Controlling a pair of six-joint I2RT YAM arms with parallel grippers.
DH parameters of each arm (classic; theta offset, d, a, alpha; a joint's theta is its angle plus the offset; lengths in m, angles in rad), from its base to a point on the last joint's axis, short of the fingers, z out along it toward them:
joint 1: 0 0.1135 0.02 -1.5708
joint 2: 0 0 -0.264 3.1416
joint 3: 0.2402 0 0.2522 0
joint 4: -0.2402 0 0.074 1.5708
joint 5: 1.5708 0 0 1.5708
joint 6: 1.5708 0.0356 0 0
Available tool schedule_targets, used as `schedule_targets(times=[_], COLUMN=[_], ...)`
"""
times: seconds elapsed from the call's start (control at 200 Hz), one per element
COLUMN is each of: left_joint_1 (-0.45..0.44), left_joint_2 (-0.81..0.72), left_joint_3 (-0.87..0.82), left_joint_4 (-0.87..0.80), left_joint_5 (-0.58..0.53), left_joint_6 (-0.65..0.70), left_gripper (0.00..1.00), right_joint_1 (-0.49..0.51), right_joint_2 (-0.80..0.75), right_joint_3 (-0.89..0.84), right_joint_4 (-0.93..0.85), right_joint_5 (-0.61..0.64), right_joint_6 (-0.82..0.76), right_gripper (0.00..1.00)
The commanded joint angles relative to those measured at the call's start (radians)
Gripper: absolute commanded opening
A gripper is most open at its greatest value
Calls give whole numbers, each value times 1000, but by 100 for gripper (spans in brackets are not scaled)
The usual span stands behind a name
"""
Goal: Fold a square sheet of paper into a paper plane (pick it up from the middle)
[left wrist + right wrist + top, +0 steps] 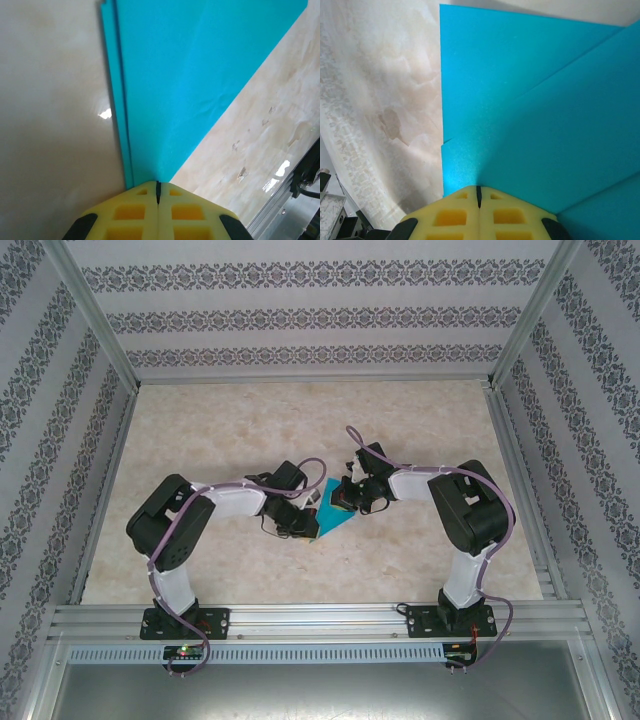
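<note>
At centre, paper (330, 525) lengthwise near-far

We see matt teal paper (180, 75), smooth with soft creases, glossy marble-look tabletop (50, 125), matt yellow moulded finger pads (465, 202), brushed metal frame rails (320, 618).

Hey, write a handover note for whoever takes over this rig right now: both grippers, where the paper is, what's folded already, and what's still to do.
Left gripper: shut, yellow tips down at the tapered end of the thin teal-blue sheet of paper.
Right gripper: shut, tips on the sheet's overlapping flaps.
Paper: lies mid-table on the beige marbled tabletop, between both grippers.
Done: several folds; layered edges and diagonal creases show.
Left: it is not yet a finished dart, so more folds remain. Whether the tips pinch or only press the paper cannot be told.
</note>
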State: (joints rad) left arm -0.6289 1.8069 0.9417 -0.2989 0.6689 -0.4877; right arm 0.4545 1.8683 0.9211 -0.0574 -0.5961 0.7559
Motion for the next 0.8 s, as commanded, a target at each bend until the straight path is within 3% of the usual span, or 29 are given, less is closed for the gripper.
schedule_targets(times=[0.0,0.265,0.455,0.794], left_joint_1=[-12,5,20,18], left_joint_2=[-9,-87,-187,-30], left_joint_3=[-78,-107,-57,32], left_joint_4=[-166,-141,-23,71], left_joint_5=[-12,16,34,-66], left_joint_6=[32,39,5,-73], left_gripper=[0,0,0,0], right_joint_1=[5,6,6,9], right_joint_2=[107,103,103,101], right_joint_3=[-61,-65,-64,-61], right_joint_4=[-182,-182,-179,-164], right_joint_5=[197,199,197,185], right_joint_6=[-19,-21,-17,-9], right_gripper=[0,0,0,0])
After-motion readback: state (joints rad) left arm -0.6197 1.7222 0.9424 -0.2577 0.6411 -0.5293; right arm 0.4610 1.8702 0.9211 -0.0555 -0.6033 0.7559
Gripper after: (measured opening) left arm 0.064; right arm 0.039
